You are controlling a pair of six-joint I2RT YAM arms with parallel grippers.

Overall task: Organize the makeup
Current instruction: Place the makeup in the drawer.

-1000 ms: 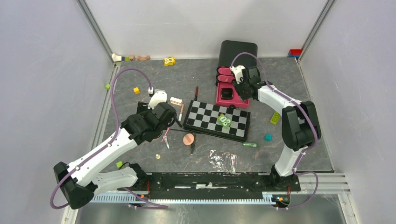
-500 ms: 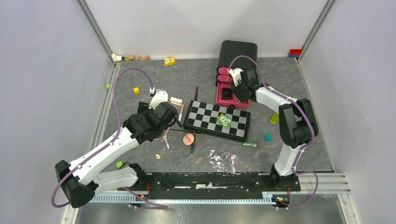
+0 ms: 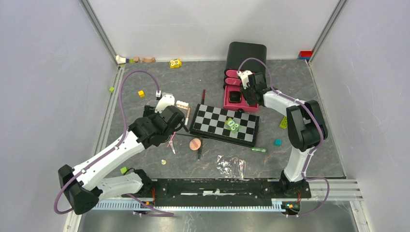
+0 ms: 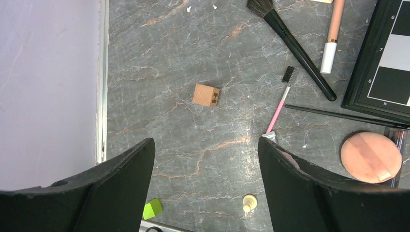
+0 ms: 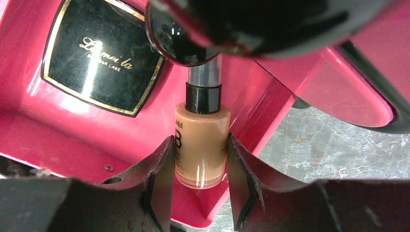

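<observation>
Above grey marbled tabletop (image 4: 159, 58), gripped a tan foundation bottle (image 5: 200, 140) in right jaws over the pink tray (image 5: 58, 130), upper centre of the overhead view, beside the black compact (image 5: 96, 67); hung left jaws spread, empty, above brush (image 4: 295, 46) and puff (image 4: 371, 157); likely needed lowering, then release.

A black long-handled brush (image 4: 295, 46), a thin pink-handled spoolie (image 4: 279, 104) and a round peach puff (image 4: 371, 157) lie flat on the grey marbled table (image 4: 193, 159). A black square gold-edged compact (image 5: 99, 67) lies in the pink tray (image 5: 290, 82), beside a beige foundation bottle (image 5: 200, 166) pinched in the right gripper (image 5: 199, 145).
</observation>
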